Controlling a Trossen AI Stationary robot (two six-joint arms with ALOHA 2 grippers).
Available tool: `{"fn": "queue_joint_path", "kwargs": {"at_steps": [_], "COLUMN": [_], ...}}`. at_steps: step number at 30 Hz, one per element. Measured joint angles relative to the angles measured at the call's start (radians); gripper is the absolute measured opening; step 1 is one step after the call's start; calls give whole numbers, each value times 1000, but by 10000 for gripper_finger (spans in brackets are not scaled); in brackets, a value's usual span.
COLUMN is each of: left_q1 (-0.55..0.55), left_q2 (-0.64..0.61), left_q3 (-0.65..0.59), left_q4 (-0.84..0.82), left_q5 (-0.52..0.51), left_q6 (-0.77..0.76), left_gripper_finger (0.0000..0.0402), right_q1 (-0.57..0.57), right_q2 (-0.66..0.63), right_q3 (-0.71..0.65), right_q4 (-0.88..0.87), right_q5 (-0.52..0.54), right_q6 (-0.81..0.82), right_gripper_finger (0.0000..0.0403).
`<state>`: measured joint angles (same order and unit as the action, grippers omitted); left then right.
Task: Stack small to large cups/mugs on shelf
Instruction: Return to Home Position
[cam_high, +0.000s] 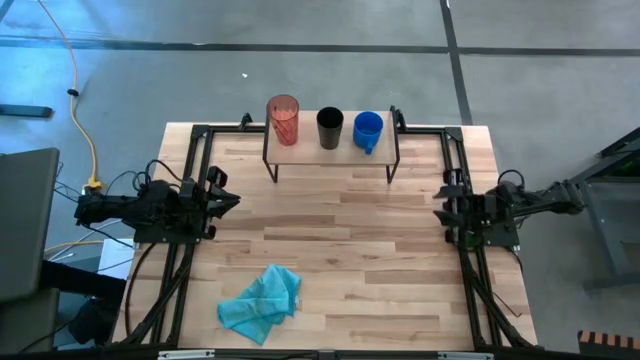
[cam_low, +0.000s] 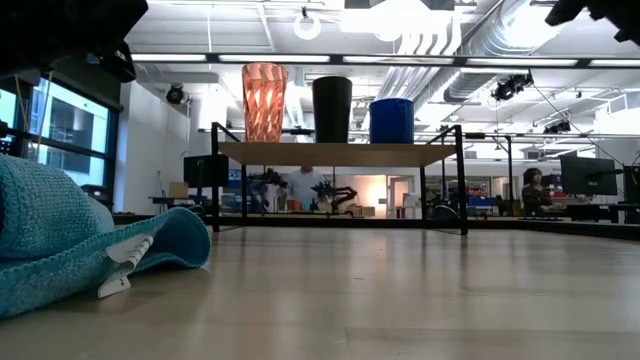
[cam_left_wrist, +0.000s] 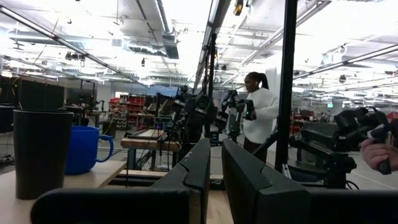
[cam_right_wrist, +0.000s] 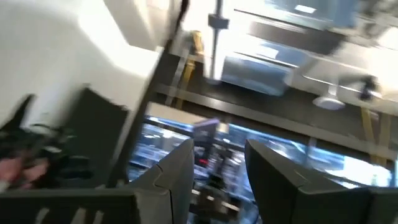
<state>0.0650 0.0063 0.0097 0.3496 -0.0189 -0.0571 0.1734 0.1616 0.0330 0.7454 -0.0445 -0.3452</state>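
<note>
cups on shelf (cam_high: 330, 152) in a row; left pincer (cam_high: 228, 198) nearly closed, empty; right pincer (cam_high: 438, 213) open, empty.

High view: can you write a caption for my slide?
Red tumbler, black cup and blue mug lined up on the shelf, teal cloth below.

Floor: grey concrete floor (cam_high: 330, 90), dark seam lines crossing | Cabling: yellow cable (cam_high: 82, 120) on floor, far left of table | Ceiling: exposed white ducts (cam_low: 440, 45), long strip lights (cam_low: 250, 58) | Window: large dark-framed window (cam_low: 55, 130), left | Far room: workbenches, monitors (cam_low: 585, 175), person in white top (cam_left_wrist: 261, 115) standing
</note>
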Motion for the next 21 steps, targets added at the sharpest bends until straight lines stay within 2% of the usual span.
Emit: {"fn": "queue_joint_path", "kwargs": {"at_steps": [2, 16, 21], "left_q1": [0, 0, 0], "left_q2": [0, 0, 0], "left_q3": [0, 0, 0], "left_q4": [0, -6, -1], "left_q5": [0, 6, 9], "left_q6": [0, 0, 28], "left_gripper_finger": [33, 33, 33], "right_q1": [0, 0, 0], "right_q2": [0, 0, 0], "right_q3": [0, 0, 0], "right_q4": [-6, -19, 67], "right_q5": [-40, -9, -9], "right_q6": [-3, 33, 31], "right_gripper_finger": [136, 136, 136]}}
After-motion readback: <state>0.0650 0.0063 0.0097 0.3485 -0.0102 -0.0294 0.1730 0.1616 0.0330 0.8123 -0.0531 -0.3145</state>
